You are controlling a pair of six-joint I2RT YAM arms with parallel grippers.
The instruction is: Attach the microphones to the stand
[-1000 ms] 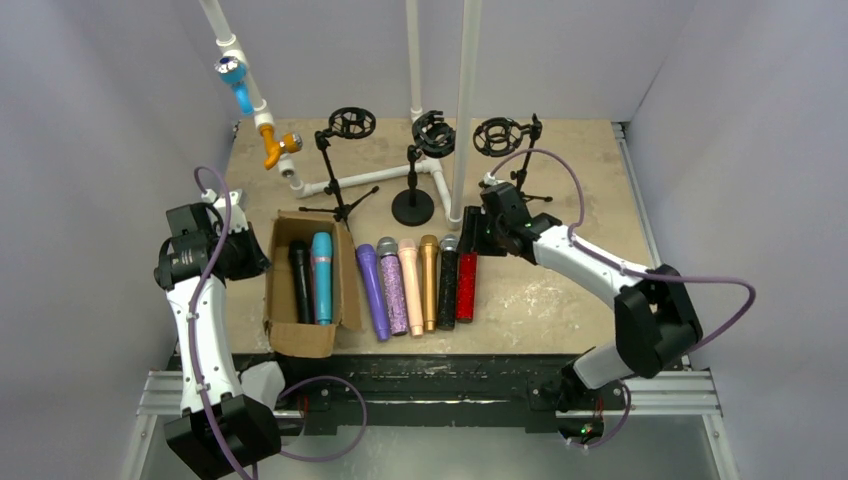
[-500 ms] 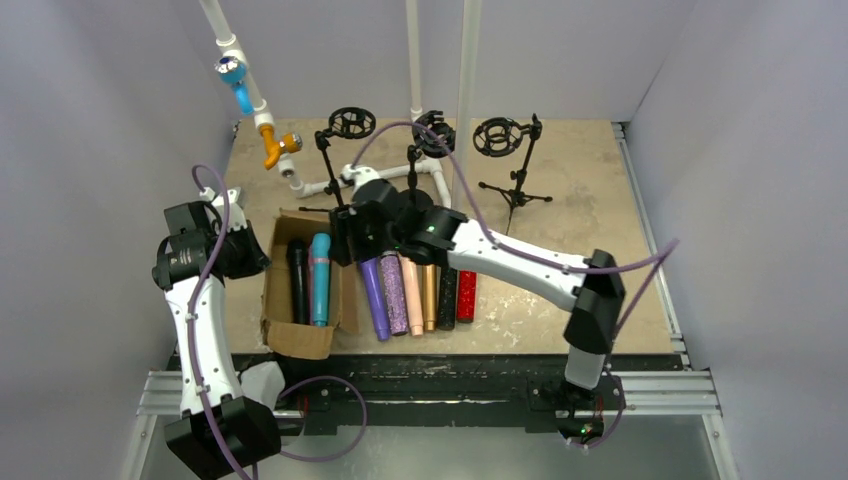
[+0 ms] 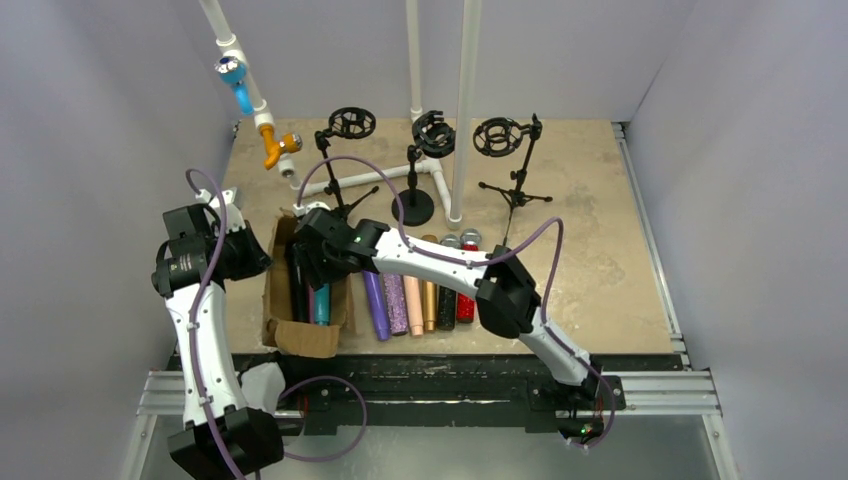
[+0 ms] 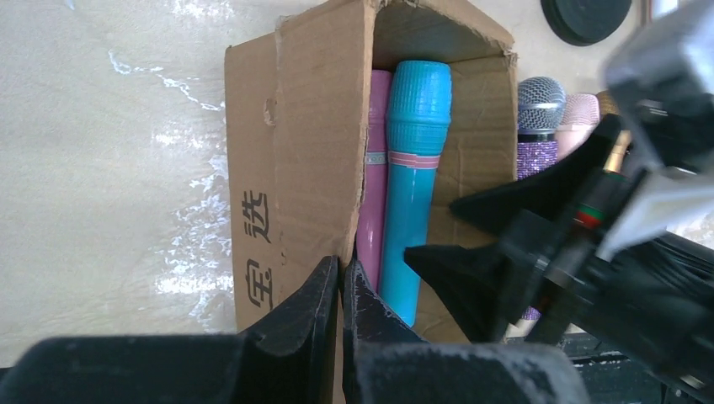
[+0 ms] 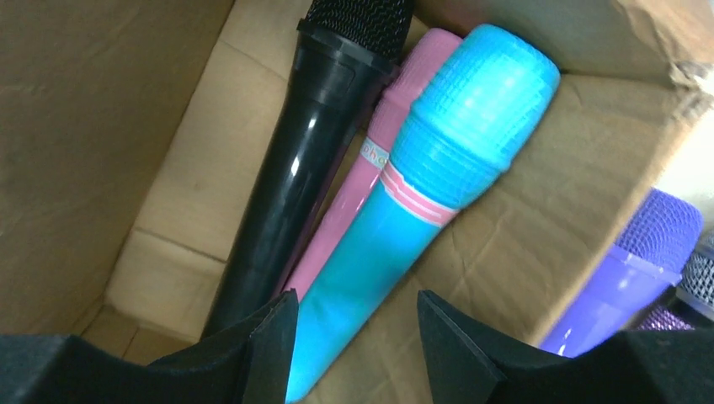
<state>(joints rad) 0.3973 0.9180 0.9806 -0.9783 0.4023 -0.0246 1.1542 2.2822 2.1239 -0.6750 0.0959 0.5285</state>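
Three microphones lie side by side in the cardboard box (image 5: 93, 118), heads toward its far end: a glossy black microphone (image 5: 295, 168) with a mesh head, a pink microphone (image 5: 375, 151) half-hidden between the other two, and a blue microphone (image 5: 438, 194) with a ribbed head and a pink band. The blue one's handle runs between the spread fingers of my right gripper (image 5: 355, 307). Just right of the box, six more lie flat on the table in a tight parallel row – purple (image 3: 377, 308), purple glitter (image 3: 395, 302), peach (image 3: 412, 306), gold (image 3: 428, 302), black glitter (image 3: 447, 306) and red glitter (image 3: 465, 306). Beyond them stand three black stands, left (image 3: 335, 170), middle (image 3: 413, 205) and right (image 3: 515, 180), upright, each topped by a ring-shaped mount.
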